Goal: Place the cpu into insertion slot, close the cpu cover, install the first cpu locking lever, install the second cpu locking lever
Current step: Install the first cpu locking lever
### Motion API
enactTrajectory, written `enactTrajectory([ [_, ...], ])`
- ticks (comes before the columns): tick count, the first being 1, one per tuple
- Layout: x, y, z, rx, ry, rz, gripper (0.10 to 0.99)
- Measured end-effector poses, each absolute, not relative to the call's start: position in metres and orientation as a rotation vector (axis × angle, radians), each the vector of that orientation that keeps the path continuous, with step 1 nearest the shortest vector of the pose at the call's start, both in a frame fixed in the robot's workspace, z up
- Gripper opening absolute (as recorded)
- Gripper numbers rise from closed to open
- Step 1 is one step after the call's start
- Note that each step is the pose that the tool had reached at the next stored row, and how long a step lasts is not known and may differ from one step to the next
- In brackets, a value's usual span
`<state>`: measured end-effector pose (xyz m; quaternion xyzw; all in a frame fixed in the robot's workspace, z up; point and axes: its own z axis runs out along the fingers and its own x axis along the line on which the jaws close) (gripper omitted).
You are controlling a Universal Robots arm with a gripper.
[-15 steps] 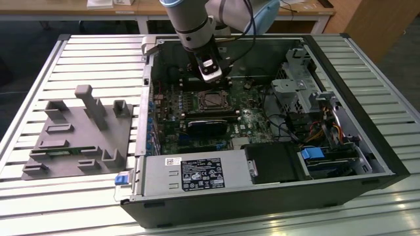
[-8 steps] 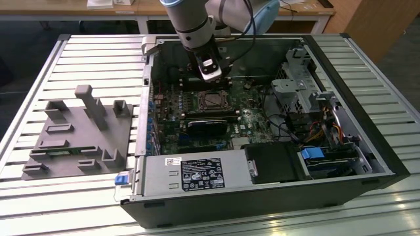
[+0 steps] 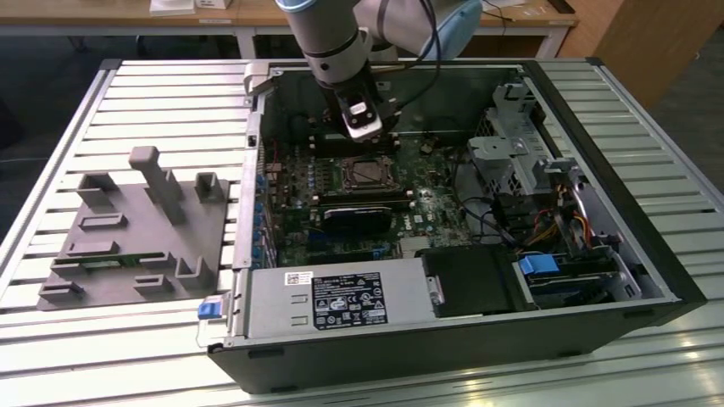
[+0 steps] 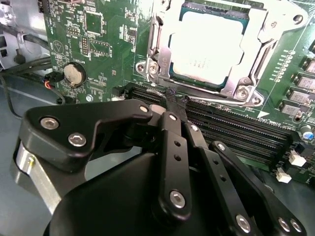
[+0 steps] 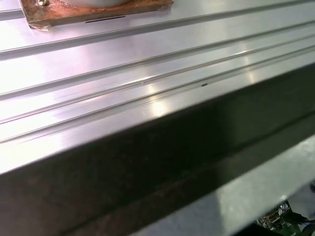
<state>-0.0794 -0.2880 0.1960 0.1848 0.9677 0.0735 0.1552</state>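
On the slatted aluminium table point(image 3: 136, 102) an open black computer case point(image 3: 647, 220) is laid; the pale square cpu point(image 4: 209, 44) is seated under the silvery framed cpu cover point(image 4: 258, 39); just beside it, the black gripper point(image 4: 175, 101) is held closed and empty.

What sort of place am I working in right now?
Probably a lab or workshop bench: an opened desktop computer case lies on a ribbed metal table, a grey parts holder sits beside it at the exterior view's left, and wooden desks stand behind.
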Motion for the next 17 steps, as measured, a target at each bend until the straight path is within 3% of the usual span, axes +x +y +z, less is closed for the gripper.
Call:
enactTrajectory([
  [17, -0.0769, -0.2933, 0.1911, 0.53, 2.772, 0.21, 0.102],
])
